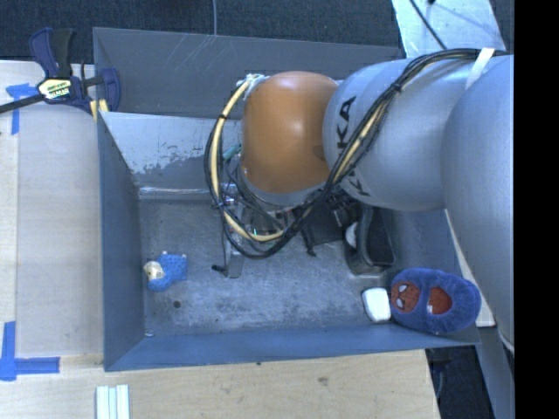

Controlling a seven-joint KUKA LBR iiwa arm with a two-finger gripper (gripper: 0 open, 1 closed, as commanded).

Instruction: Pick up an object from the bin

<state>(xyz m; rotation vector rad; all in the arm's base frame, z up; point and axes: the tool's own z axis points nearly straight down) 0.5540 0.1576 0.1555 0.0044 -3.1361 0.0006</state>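
My gripper (231, 265) hangs below the orange wrist cover, low over the bare floor in the middle of the bin, and nothing shows in its grasp. The nearest loose thing is a small blue object with a pale gold ball (166, 271) on it, lying on the floor to the gripper's left, apart from it. A black item with a white patch (370, 244) lies to the right, partly under the arm.
A blue plush slipper with red spots (435, 301) rests in the bin's front right corner, with a small white block (376, 305) touching its left side. The arm and its cables cover the bin's back right part.
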